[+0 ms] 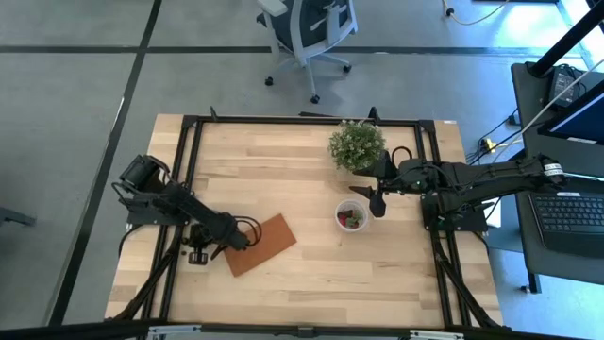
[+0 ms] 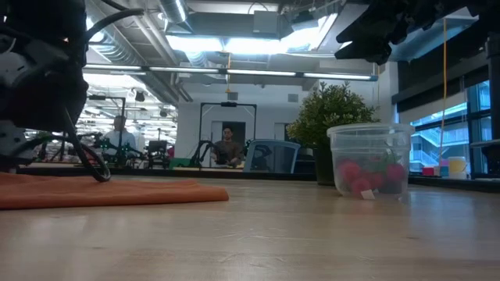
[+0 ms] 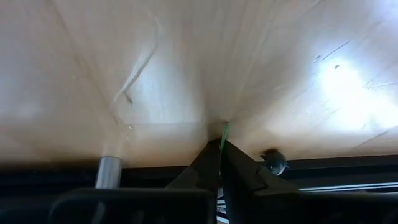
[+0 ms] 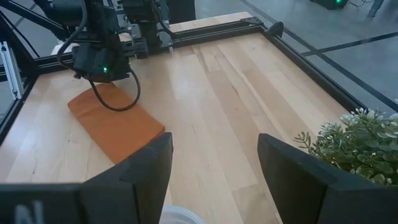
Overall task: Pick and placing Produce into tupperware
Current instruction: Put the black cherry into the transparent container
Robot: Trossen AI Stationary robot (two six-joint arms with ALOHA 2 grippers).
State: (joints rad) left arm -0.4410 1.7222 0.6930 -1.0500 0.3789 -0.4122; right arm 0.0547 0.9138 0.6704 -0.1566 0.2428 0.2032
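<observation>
Your clear cup (image 1: pixel 352 216) already holds several red berries, the right gripper (image 1: pixel 378 200) hovers open beside it, and the left gripper (image 1: pixel 198 255) sits fully closed on nothing visible at the table's left edge, so no loose produce shows.

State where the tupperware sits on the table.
In the high view the tupperware stands right of centre, just in front of the potted plant, under the right hand.

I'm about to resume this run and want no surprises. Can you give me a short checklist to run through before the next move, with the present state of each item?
1. Left tool shut at the table surface: ok; a small green bit shows at its tip.
2. Piece actually gripped: cannot tell.
3. Right tool open: ok.
4. Right tool holds nothing: ok.
5. Cup upright, red pieces inside: ok.
6. Plant apart from cup: ok.
</observation>
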